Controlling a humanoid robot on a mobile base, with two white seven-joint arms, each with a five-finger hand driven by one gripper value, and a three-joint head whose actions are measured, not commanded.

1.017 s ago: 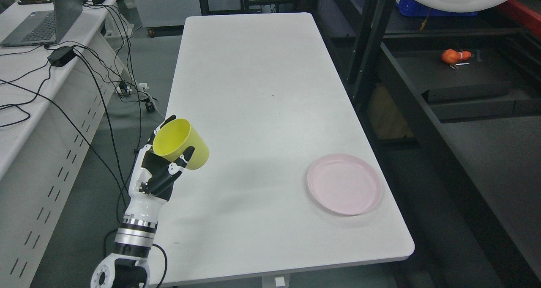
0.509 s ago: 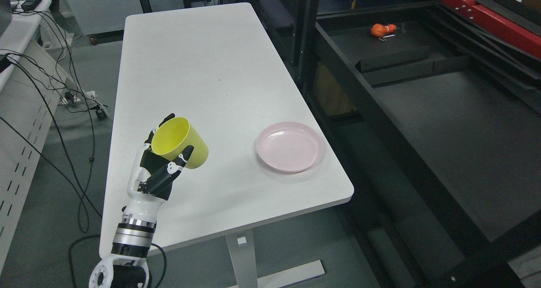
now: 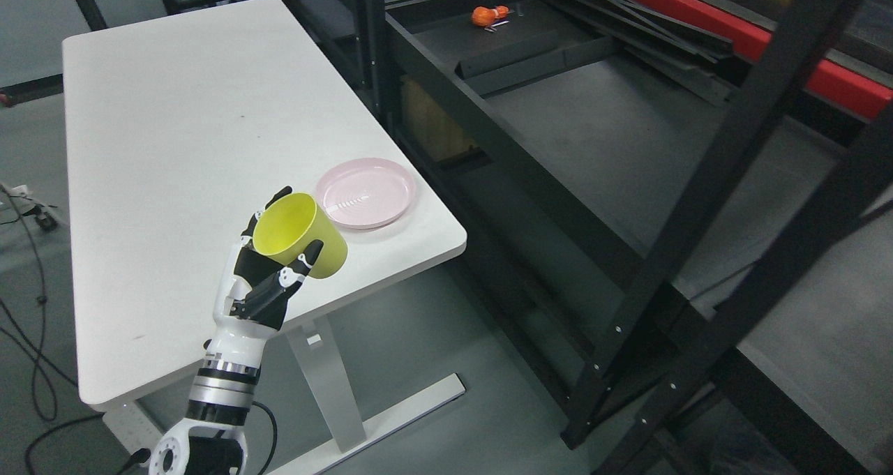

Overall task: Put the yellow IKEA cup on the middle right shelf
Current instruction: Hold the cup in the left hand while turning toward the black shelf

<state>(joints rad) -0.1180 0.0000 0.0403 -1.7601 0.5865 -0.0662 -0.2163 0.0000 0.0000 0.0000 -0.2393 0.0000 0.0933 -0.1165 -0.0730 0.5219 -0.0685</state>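
My left hand (image 3: 268,269) is shut on the yellow cup (image 3: 298,235), holding it tilted with its open mouth toward the upper left, above the near right part of the white table (image 3: 174,126). The black shelf rack (image 3: 628,133) stands to the right of the table, with a wide dark shelf board (image 3: 614,112) at about table height. My right hand is out of view.
A pink plate (image 3: 366,192) lies near the table's right edge, just beyond the cup. An orange object (image 3: 486,15) lies at the far end of the shelf. Black rack posts (image 3: 725,182) cross diagonally at the right. Cables (image 3: 28,307) trail on the floor at left.
The whole picture has shifted left as the camera turned right toward the rack. The left hand and the cup keep the same place in the picture, still gripped.
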